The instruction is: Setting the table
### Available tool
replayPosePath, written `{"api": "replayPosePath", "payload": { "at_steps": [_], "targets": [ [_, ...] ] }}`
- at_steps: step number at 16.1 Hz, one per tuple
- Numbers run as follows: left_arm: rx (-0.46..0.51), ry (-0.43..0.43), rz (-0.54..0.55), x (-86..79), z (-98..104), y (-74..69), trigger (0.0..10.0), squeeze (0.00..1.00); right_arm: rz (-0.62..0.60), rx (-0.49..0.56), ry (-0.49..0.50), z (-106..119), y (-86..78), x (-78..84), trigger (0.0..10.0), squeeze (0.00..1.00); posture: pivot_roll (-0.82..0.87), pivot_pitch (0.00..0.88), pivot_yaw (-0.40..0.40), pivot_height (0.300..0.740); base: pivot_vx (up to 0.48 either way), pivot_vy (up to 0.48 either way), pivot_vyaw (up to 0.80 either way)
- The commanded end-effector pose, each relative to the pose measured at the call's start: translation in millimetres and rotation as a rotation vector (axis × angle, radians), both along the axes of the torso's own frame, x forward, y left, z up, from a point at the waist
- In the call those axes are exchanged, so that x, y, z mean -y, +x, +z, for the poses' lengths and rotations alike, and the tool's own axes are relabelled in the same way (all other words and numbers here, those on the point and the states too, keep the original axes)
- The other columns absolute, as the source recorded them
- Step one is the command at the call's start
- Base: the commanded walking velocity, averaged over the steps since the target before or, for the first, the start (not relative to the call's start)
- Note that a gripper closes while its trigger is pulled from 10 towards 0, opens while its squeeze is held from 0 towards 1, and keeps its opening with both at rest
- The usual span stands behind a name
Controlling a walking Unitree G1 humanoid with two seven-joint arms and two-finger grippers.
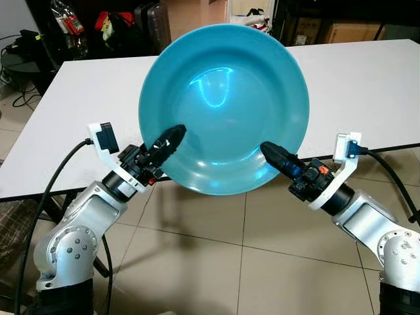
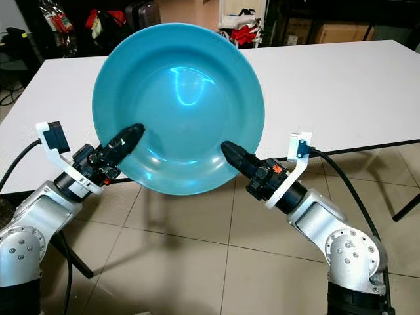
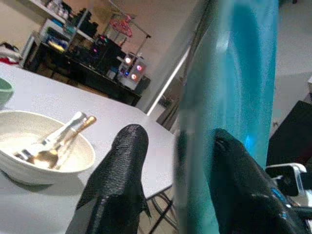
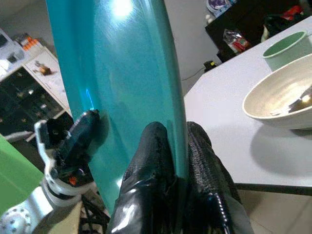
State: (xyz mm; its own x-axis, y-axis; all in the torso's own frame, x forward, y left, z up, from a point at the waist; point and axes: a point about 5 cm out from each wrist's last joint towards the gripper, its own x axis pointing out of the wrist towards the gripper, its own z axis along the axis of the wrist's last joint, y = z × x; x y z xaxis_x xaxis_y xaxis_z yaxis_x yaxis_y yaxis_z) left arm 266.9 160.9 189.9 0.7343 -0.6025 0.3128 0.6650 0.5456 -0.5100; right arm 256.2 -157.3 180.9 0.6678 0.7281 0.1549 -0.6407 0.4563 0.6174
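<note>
White table (image 1: 367,92); cream bowl (image 3: 39,156) with spoons (image 3: 58,144), green bowl (image 4: 287,48).

Left hand (image 1: 167,142) and right hand (image 1: 272,155) raised, left open, right clamped.

Beyond the far edge of the white counter (image 1: 367,85), a black suitcase (image 1: 152,23) stands beside a dark rack hung with red and white packets (image 1: 69,23), and brown cardboard boxes (image 1: 344,31) sit on the right. Beige floor tiles (image 1: 210,256) with dark grout spread beneath the near edge, and black cables (image 1: 20,52) lie tangled on the floor at the far left. In the left wrist view, dim shelves of electronics with small glowing lights (image 3: 131,63) line the back wall.
</note>
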Motion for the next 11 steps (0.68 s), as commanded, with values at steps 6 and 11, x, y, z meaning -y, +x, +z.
{"api": "replayPosePath", "payload": {
  "at_steps": [6,11],
  "targets": [
    [-0.018,0.026,0.083,-8.1,-3.1,5.6,0.0,0.0,0.0,0.07,-0.013,5.4,5.8,-2.5,10.0,0.0,-0.06,0.0,0.013,0.74,0.0,0.0,0.0],
    [-0.014,0.016,0.079,-5.8,-2.6,6.0,0.0,0.0,0.002,0.088,-0.01,6.2,5.8,-2.8,10.0,0.0,-0.07,0.0,0.023,0.74,0.0,0.0,0.0]
  ]
}}
